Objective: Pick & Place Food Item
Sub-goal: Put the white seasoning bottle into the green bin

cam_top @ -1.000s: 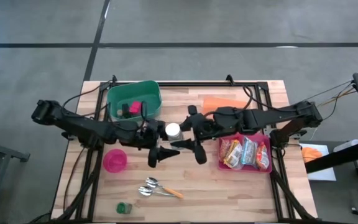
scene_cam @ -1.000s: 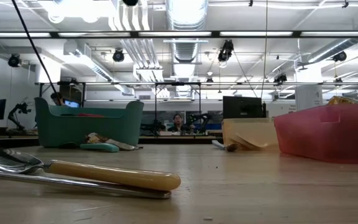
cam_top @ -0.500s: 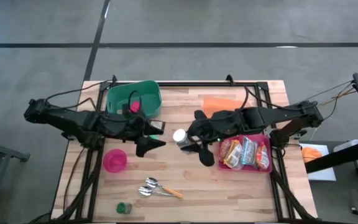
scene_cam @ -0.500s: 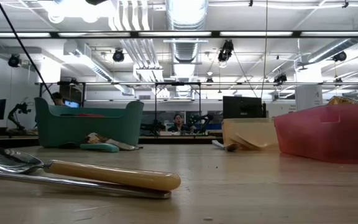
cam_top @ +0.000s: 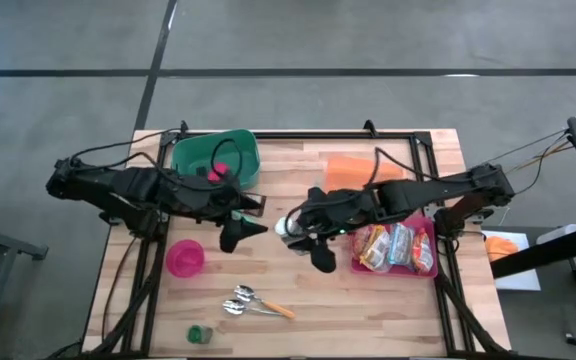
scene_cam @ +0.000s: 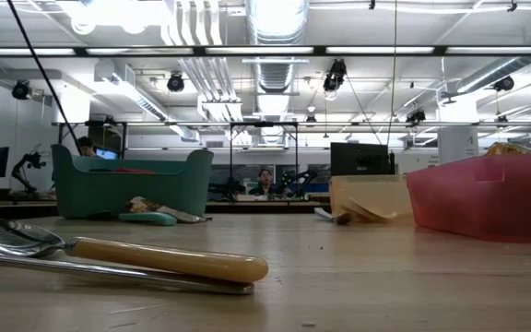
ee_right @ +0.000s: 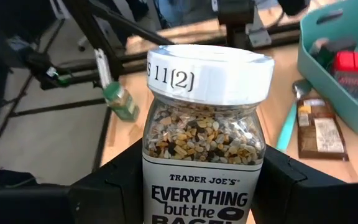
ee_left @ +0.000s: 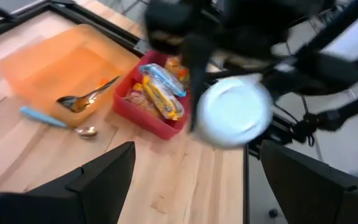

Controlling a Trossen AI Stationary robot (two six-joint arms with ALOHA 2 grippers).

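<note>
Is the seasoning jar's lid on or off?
On: the white lid caps the seasoning jar, gripped by the right gripper.

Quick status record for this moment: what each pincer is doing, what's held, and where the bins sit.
right pincer: shut on the seasoning jar, mid-table, held above the wood
jar details: white lid, clear glass, seed mix inside
left pincer: open, holding nothing, just left of the jar
red bin: right side of the table, holds snack packets
green bin: far left, holds items
pink bowl: near-left of table
spoons: near edge, centre
</note>
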